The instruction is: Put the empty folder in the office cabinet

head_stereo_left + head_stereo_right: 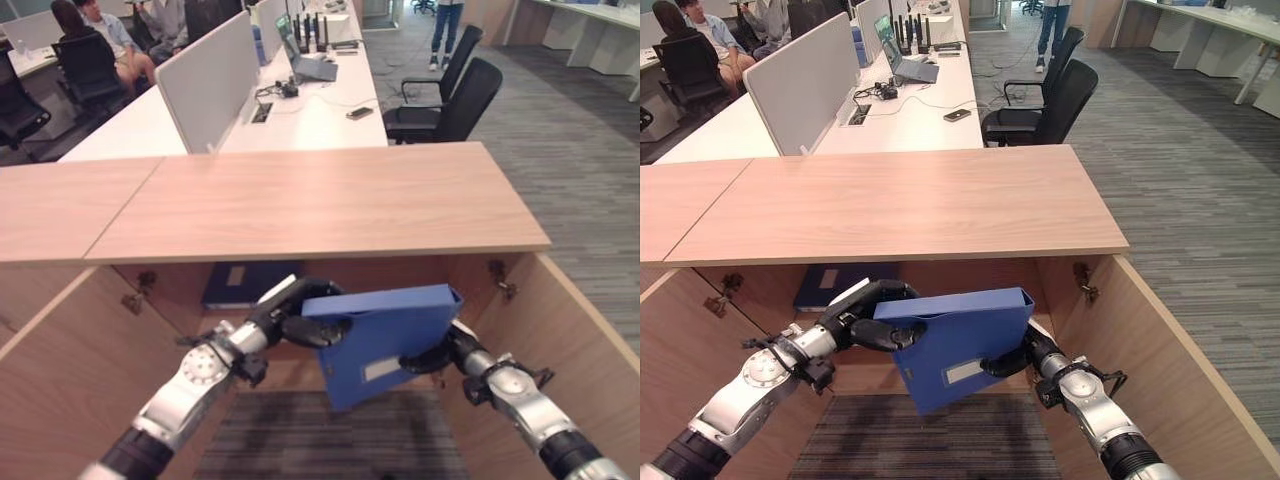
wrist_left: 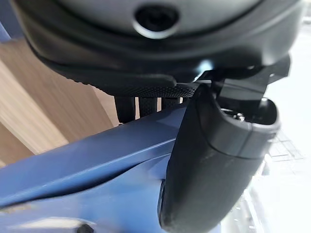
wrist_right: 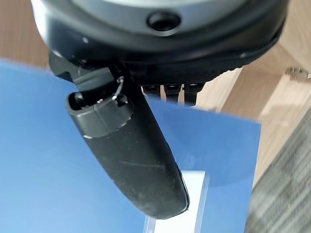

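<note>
Folder, blue, is carried between both hands in front of the open cabinet, above the grey carpet.

The left hand grasps its left edge: the thumb lies curled over the near blue face, and the fingers go behind the edge (their ends are hidden behind the folder). The right hand is open around the right lower side, with its thumb pressed flat on the near face just beside a white label and its fingers reaching over the edge to the back side.

The folder stands on edge and is tilted. Its long axis runs from left to right and rises a little toward the right; its broad face looks toward the robot, and its narrow top edge shows as a lighter blue strip.

Farther in, a darker blue folder lies on the shelf inside the cabinet, behind the left hand. The cabinet's doors stand open on both sides, with hinges visible. Beyond its wooden top stands a white desk with a grey partition, a laptop and black office chairs.
</note>
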You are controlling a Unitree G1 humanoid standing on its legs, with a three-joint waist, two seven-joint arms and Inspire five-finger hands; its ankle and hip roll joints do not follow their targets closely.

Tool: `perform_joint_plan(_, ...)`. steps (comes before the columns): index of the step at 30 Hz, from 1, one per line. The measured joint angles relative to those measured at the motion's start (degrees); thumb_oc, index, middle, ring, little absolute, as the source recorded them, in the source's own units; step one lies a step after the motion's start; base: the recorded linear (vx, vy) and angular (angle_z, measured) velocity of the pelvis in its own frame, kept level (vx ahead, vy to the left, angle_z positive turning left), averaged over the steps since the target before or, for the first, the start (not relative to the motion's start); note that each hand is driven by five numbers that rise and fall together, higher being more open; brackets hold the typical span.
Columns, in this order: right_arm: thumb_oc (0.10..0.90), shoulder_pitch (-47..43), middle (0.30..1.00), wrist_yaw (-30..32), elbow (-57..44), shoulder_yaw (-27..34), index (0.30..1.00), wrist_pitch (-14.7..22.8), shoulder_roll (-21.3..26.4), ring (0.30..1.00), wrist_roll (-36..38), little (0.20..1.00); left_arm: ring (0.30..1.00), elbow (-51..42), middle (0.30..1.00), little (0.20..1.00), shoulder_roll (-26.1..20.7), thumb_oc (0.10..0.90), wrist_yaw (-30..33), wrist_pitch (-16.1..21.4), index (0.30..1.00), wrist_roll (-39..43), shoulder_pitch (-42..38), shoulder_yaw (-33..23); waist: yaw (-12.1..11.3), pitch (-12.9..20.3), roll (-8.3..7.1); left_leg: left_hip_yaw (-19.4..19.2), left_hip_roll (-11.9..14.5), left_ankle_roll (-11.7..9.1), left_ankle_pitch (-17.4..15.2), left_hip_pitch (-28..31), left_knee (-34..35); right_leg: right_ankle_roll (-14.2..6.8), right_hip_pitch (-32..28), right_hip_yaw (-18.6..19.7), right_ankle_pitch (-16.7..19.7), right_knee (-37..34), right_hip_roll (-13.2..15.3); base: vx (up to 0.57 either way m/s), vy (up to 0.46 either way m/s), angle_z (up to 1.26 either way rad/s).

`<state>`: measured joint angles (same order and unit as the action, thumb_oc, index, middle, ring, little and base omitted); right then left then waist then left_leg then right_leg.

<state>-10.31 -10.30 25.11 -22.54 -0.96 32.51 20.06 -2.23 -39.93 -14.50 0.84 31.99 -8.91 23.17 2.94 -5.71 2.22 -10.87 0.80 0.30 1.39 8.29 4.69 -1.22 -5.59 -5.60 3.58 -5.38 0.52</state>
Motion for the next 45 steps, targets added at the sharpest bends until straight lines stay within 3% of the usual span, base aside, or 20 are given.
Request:
perform_joint_plan(1, 0.400, 0.0, 0.300, -0.3, 0.0, -0.2, 0.300, 0.0, 0.0, 0.300, 0.7, 0.300, 0.300, 0.0, 0.300, 0.300, -0.3, 0.400, -0.1, -0.1, 0.300, 1.6, -0.2, 0.2, 0.1, 0.0, 0.00, 0.0, 0.0, 0.0, 0.0, 0.0, 0.0, 0.0, 0.0, 0.0, 0.0, 0.0, 0.0, 0.00, 0.000, 0.00)
perform_joint_plan(13, 0.400, 0.5, 0.300, -8.3, 4.6, -6.7, 0.300, -0.4, -1.3, 0.300, 11.7, 0.300, 0.300, 4.6, 0.300, 0.300, -2.3, 0.400, -4.0, -4.7, 0.300, 16.3, -5.5, 3.9, 1.1, 0.0, -0.03, -0.3, 0.0, 0.0, 0.0, 0.3, 0.0, 0.0, 0.0, 0.3, 0.0, 0.0, 0.0, 0.00, 0.000, 0.00)
perform_joint_plan(14, 0.400, 0.9, 0.300, -8.3, 4.6, -6.4, 0.300, -0.4, -1.9, 0.300, 12.7, 0.300, 0.561, 4.6, 0.561, 0.561, -2.3, 0.574, -4.1, -4.8, 0.561, 16.8, -5.4, 3.9, 1.2, 0.0, -0.04, -0.3, 0.0, 0.0, 0.0, 0.3, 0.0, 0.1, -0.1, 0.3, 0.1, 0.0, 0.0, 0.00, 0.000, 0.00)
perform_joint_plan(16, 0.400, 1.9, 0.300, -8.3, 4.9, -6.2, 0.300, -0.3, -3.0, 0.300, 13.8, 0.300, 0.900, 5.4, 0.900, 0.900, -2.2, 0.800, -5.0, -4.8, 0.900, 16.8, -5.4, 3.5, 1.3, 0.0, -0.06, -0.3, 0.0, 0.0, 0.0, 0.6, 0.0, 0.1, -0.4, 0.3, 0.1, 0.0, 0.0, 0.00, 0.000, 0.00)
perform_joint_plan(20, 0.400, 4.5, 0.300, -9.2, 5.0, -6.2, 0.300, -0.3, -5.5, 0.300, 17.3, 0.300, 0.900, 6.1, 0.900, 0.900, -1.8, 0.800, -6.4, -4.0, 0.900, 16.6, -5.1, 3.4, 1.3, 0.0, -0.15, -0.2, 0.0, 0.0, 0.0, 0.8, 0.0, 0.1, -0.7, 0.3, 0.0, 0.0, 0.0, 0.00, 0.000, 0.00)
perform_joint_plan(27, 0.400, 10.1, 0.300, -7.6, 7.2, -5.1, 0.300, -0.8, -13.1, 0.300, 20.1, 0.300, 0.900, 6.2, 0.900, 0.900, -1.3, 0.800, -6.9, -1.5, 0.900, 4.5, 3.1, -2.6, 1.3, 0.1, -0.19, -0.2, 0.1, -0.1, 0.0, 0.9, 0.0, 0.1, -0.7, 0.3, 0.0, 0.0, -0.1, 0.00, 0.000, 0.00)
perform_joint_plan(33, 0.400, 14.8, 0.300, -5.5, 7.3, 1.8, 0.300, -2.0, -16.9, 0.300, 28.2, 0.300, 0.900, 12.6, 0.900, 0.900, 2.5, 0.800, -5.8, -2.3, 0.900, 0.2, 12.8, -6.4, 0.8, 0.2, -0.34, 0.0, 0.0, -0.1, 0.0, 0.8, 0.0, 0.2, -0.6, 0.2, -0.1, 0.0, 0.0, 0.00, 0.000, 0.00)
perform_joint_plan(42, 0.400, 16.3, 0.300, -1.2, 16.4, 11.5, 0.300, -3.8, -18.0, 0.300, 31.9, 0.300, 0.900, 27.4, 0.900, 0.900, 9.4, 0.800, -4.6, -4.7, 0.900, -3.6, 21.9, -9.6, -0.1, 2.4, 0.04, 0.5, 0.0, -0.2, -0.1, -0.1, 0.2, 0.4, 0.1, -0.4, -0.3, 0.0, 0.1, 0.01, -0.006, 0.03)
perform_joint_plan(45, 0.400, 16.6, 0.300, -0.8, 17.8, 12.1, 0.300, -4.6, -17.5, 0.300, 31.9, 0.300, 0.900, 31.9, 0.900, 0.900, 10.9, 0.800, -3.9, -4.9, 0.900, -3.7, 22.3, -9.6, -0.1, 2.4, 0.19, 0.9, 0.0, -0.1, 0.0, -0.3, 0.1, 0.4, 0.1, -0.8, -0.3, 0.0, 0.1, 0.00, -0.011, 0.06)
